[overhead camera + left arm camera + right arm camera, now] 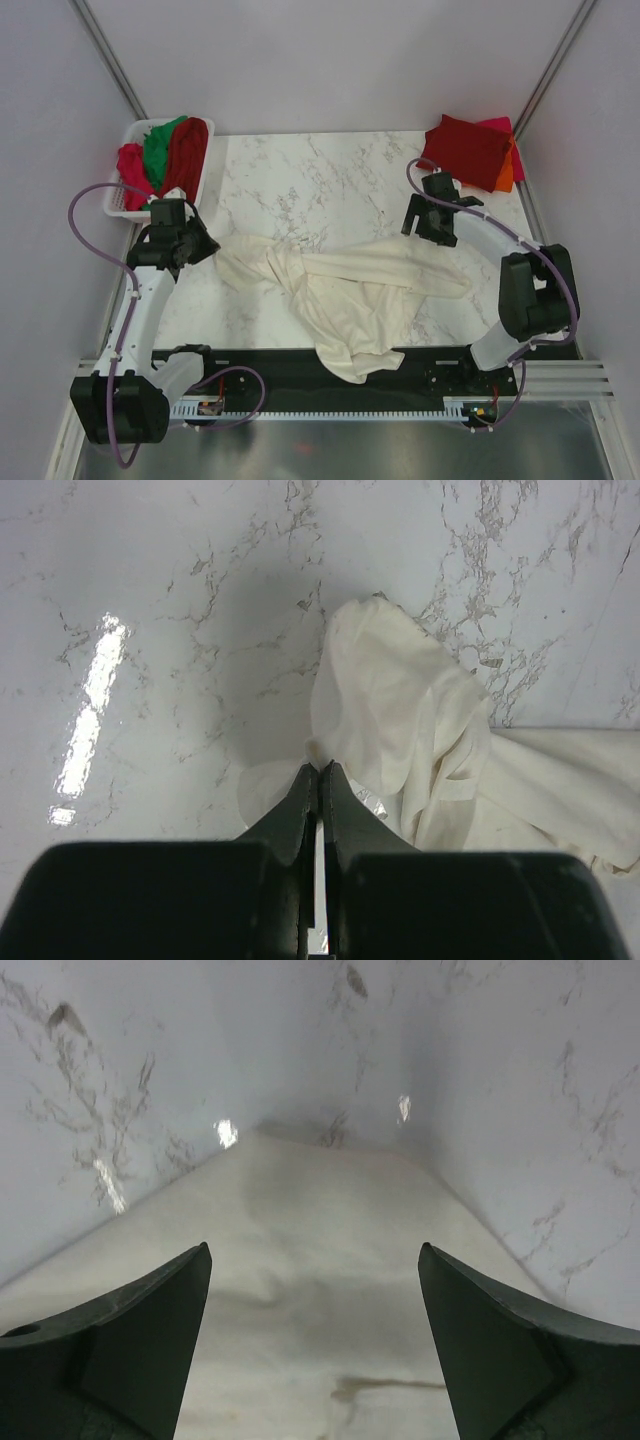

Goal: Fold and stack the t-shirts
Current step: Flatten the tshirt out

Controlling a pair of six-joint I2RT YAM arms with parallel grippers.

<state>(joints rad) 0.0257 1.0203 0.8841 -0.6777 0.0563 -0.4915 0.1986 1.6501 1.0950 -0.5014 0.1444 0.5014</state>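
I see the marble table [300,170] with the cream t-shirt [350,290] crumpled across its near half. Folded red shirts [468,150] sit at the far right corner. My left gripper [320,775] pinches the shirt's left end, jaws pressed together. My right gripper [315,1260] hovers spread over its right end.

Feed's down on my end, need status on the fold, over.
Left gripper shut on cream t-shirt. Right gripper open above its right end. Shirt crumpled, unfolded, mid-table. Nothing in the way.
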